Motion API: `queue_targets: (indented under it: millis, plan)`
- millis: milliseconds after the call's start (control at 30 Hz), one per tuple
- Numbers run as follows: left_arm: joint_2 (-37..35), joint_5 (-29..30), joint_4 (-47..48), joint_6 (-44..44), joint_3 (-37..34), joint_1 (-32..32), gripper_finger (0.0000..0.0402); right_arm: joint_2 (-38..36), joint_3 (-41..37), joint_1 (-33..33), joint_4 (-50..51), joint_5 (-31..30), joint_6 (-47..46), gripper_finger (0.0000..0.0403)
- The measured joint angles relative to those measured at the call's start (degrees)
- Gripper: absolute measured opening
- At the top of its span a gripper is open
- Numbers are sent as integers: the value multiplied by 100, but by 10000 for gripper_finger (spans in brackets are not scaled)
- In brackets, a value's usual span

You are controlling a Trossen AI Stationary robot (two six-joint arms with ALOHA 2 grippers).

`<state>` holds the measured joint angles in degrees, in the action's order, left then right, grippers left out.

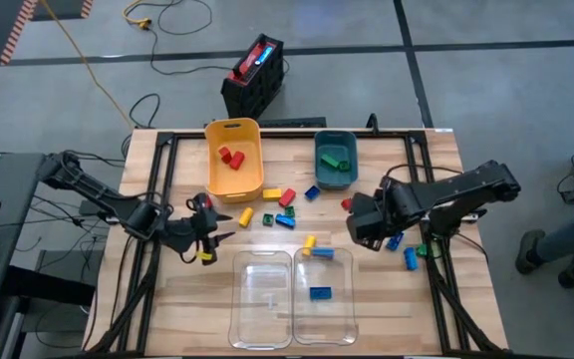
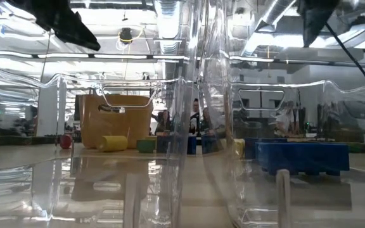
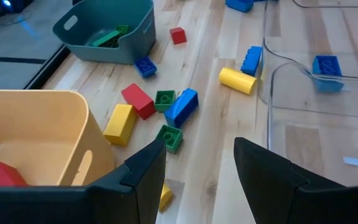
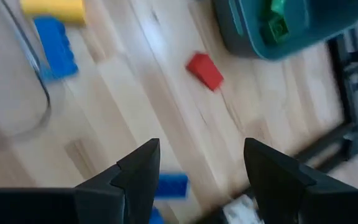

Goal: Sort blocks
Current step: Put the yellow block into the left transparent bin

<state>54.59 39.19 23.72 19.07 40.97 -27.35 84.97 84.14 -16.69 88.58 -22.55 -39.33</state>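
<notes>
I judge the blocks [image 1: 285, 207] light, rigid and a bit slick (loose on the table between the bins), so I'd pinch one across its flat sides. Left gripper [image 3: 197, 163] and right gripper [image 4: 199, 163] both stand parted and empty. The yellow bin [image 1: 214, 172] holds red bricks, the teal bin [image 1: 319, 165] green ones, and the right clear bin [image 1: 343, 301] one blue.

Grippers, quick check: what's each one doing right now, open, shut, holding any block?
Left gripper: open, holding nothing, beside the yellow bin.
Right gripper: open, holding nothing, over bare table near a red block.
</notes>
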Motion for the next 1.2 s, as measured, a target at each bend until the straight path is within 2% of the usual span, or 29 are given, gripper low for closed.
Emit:
queue_targets:
  millis: [167, 200, 267, 333, 400, 567, 667, 867, 1000, 1100, 1200]
  plan:
    - [0, 290, -14, -561, 0, 71, 184, -70, -452, 31, -936, -251, -25, 243]
    - [1, 249, -7, -695, 0, 163, 183, -104, -544, -15, -1177, -429, -3, 243]
    - [0, -191, 78, -737, 1, 399, 177, -217, -746, -127, -1560, -749, 50, 243]
    - [0, -712, 406, -516, 2, 550, 171, -406, -950, -199, -1768, -910, 65, 243]
    - [0, -996, 916, -161, 2, 539, 167, -628, -1165, -258, -1894, -1060, 63, 243]
    - [2, -1069, 1971, 648, 2, 474, 163, -1224, -1681, -64, -2244, -1839, 387, 243]
    - [43, -1204, 2279, 690, 2, 643, 162, -1584, -1983, 376, -3111, -2131, 1129, 243]
    - [220, -1666, 3054, 1184, 2, 785, 162, -2018, -2448, 1076, -4977, -2123, 2598, 243]
    - [232, -2200, 3639, 1848, 52, 513, 162, -2004, -2656, 1273, -5464, -1761, 3083, 243]
    - [311, -2779, 4515, 2338, 293, 570, 162, -1928, -2767, 1383, -5695, -1499, 3125, 243]
    - [498, -3006, 4958, 2546, 415, 720, 162, -1734, -2829, 1377, -6065, -1484, 3296, 243]
